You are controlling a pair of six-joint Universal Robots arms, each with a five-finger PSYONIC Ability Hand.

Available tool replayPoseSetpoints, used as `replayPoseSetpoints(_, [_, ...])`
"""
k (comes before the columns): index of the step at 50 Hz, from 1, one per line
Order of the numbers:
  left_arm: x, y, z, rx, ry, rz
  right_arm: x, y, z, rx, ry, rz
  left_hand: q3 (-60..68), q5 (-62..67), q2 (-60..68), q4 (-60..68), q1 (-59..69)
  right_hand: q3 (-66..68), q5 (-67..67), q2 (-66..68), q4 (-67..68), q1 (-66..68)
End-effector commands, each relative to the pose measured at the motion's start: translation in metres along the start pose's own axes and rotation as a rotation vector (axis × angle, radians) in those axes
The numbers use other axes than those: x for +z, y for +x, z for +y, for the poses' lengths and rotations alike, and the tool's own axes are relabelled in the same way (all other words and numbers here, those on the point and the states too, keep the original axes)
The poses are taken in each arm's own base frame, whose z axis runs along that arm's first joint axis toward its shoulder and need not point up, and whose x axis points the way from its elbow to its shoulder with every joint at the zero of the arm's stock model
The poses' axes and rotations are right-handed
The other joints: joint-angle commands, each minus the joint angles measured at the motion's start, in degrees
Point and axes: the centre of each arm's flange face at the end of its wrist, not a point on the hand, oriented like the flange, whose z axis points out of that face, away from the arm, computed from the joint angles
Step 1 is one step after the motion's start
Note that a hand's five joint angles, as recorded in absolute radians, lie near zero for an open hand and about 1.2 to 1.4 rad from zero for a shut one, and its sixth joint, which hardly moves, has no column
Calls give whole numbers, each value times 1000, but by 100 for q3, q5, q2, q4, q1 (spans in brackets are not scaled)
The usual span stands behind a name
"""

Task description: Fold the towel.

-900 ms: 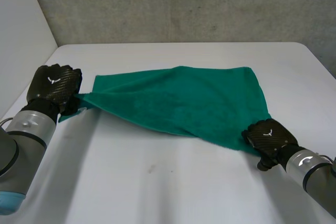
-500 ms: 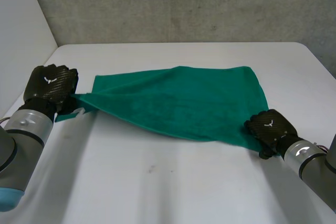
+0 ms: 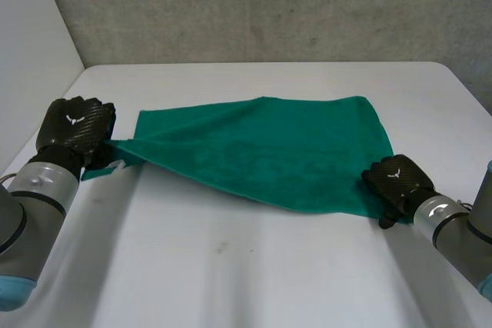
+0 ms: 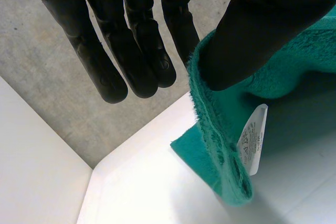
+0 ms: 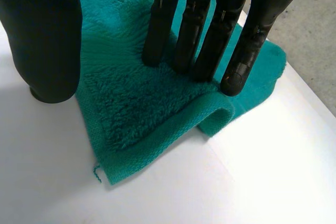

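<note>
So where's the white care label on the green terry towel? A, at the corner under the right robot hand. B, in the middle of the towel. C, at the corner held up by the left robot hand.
C: the white care label hangs from the edge of the green terry towel just below the thumb of the left robot hand.

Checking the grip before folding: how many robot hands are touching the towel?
2. The left hand pinches the towel's corner beside the label; the right hand presses its fingers flat on the opposite near corner.
</note>
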Motion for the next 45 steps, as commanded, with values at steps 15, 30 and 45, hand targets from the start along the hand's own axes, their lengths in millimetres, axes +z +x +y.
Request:
replayPoseSetpoints(15, [0,0,1,1,-3,1,17,6,1,-4,9,6,1174,1396,1140,1145,1523,1472,2723,1519,1470,2214])
replayPoseSetpoints(30, [1,1,4,1,-11,5,28,15,-5,-10,37,25,1174,1396,1140,1145,1523,1792,3043,1839,1790,2534])
replayPoseSetpoints(45, [2,3,7,2,-21,8,39,22,-7,-10,40,32,1174,1396,1140,1145,1523,3132,4383,3179,3129,3874])
